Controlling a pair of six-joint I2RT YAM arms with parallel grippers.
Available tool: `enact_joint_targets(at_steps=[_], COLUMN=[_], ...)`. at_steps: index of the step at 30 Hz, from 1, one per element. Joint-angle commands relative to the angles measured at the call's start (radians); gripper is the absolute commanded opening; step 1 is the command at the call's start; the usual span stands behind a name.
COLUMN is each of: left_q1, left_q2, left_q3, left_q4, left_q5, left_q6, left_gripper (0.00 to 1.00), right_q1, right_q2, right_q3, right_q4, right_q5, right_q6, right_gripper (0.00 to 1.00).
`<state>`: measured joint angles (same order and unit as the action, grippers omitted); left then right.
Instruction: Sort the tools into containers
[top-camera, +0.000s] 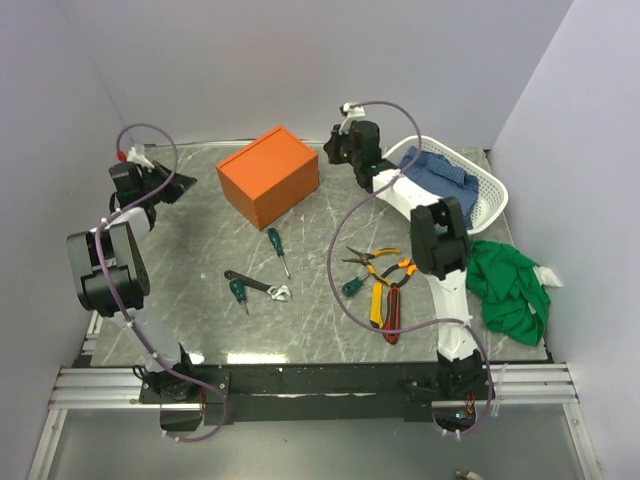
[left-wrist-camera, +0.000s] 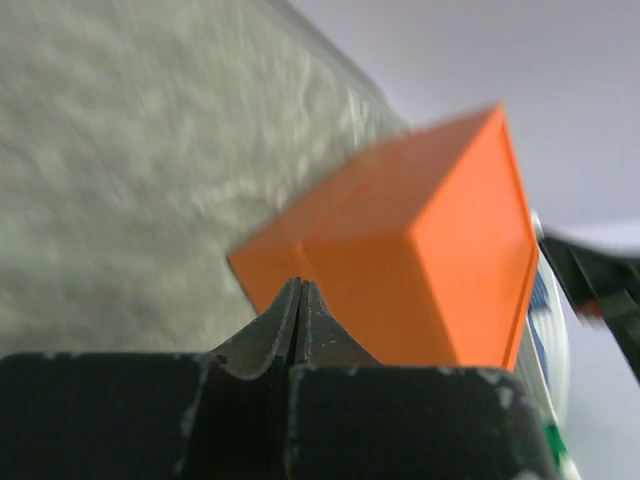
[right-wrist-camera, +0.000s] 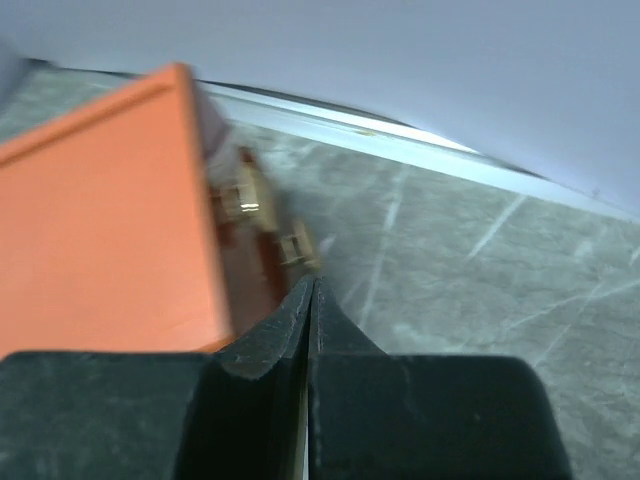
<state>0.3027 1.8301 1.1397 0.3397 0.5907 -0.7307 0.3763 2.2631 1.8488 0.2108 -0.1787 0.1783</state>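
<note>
While box (top-camera: 268, 177) sits shut, tools (top-camera: 392, 272) lie loose on bench (top-camera: 190, 300); left hand (top-camera: 183, 185), right hand (top-camera: 332, 151) flank it, both pressed together, empty. Likely lid first.

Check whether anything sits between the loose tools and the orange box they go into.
Yes: the orange box is closed, its lid down, so no tool can drop in yet. Nothing lies between it and the nearest screwdriver. Left end effector and right end effector are both shut, empty, beside the box.
</note>
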Motion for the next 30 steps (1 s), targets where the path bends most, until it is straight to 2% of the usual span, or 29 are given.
enact_joint_targets(at_steps=[1,6,11,13,16,21,26,30], left_q1=[-0.005,-0.048,-0.114,-0.134,-0.139,-0.140,-0.140,-0.145], left_q2=[-0.012,0.044,0.129,0.150,0.193,0.231,0.288,0.325], left_q3=[-0.014,-0.001,0.076,0.113,0.143,0.198,0.273,0.314], left_q4=[0.042,-0.005,-0.033,-0.083,-0.038,-0.047,-0.054,-0.045], left_q5=[0.184,0.234,0.313,0.310,0.265,0.186,0.159,0.159], left_q6=[0.005,0.097,0.170,0.235,0.197,0.220,0.228,0.220], left_gripper=[0.01,0.01,0.01,0.01,0.01,0.03,0.07,0.09], right_q1=[-0.010,-0.019,-0.017,-0.013,-0.010,-0.008,0.025,0.073], right_q2=[0.084,0.191,0.230,0.227,0.188,0.121,0.009,-0.079], right_q3=[0.164,0.266,0.322,0.334,0.271,0.178,0.050,-0.078], right_q4=[0.048,0.064,0.041,-0.003,-0.013,-0.070,-0.128,-0.099], right_q5=[0.122,0.012,-0.313,-0.361,-0.459,-0.583,-0.605,-0.604], right_q6=[0.020,0.004,0.020,0.029,0.047,0.033,-0.019,-0.002], right_gripper=[0.01,0.03,0.04,0.03,0.01,0.00,0.00,0.00])
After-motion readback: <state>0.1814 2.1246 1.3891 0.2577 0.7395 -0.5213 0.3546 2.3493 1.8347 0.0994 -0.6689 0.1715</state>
